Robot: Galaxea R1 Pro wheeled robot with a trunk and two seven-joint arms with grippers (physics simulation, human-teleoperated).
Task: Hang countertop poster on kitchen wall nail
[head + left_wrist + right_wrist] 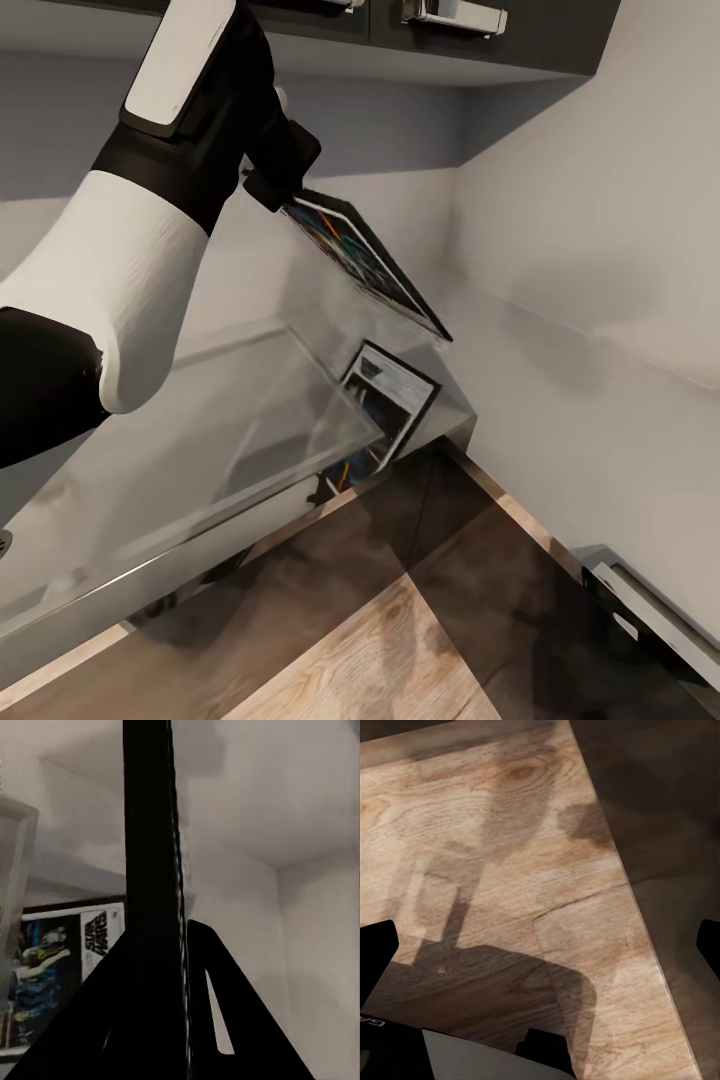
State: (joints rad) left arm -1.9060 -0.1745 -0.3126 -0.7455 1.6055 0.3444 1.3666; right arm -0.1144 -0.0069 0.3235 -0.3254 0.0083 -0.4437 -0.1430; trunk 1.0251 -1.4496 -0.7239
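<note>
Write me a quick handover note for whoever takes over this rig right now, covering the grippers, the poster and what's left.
Left gripper: shut on the poster, gripping its upper edge. The poster is lifted off the kitchen countertop, tilted in the air near the wall corner; its reflection shows in the glossy worktop.
Right gripper: open, holding nothing, hanging over the wooden floor.
Done: the pickup.
Left: find a wall nail and hang the poster on it. I can't make out any nail on the pale wall in these pictures.
</note>
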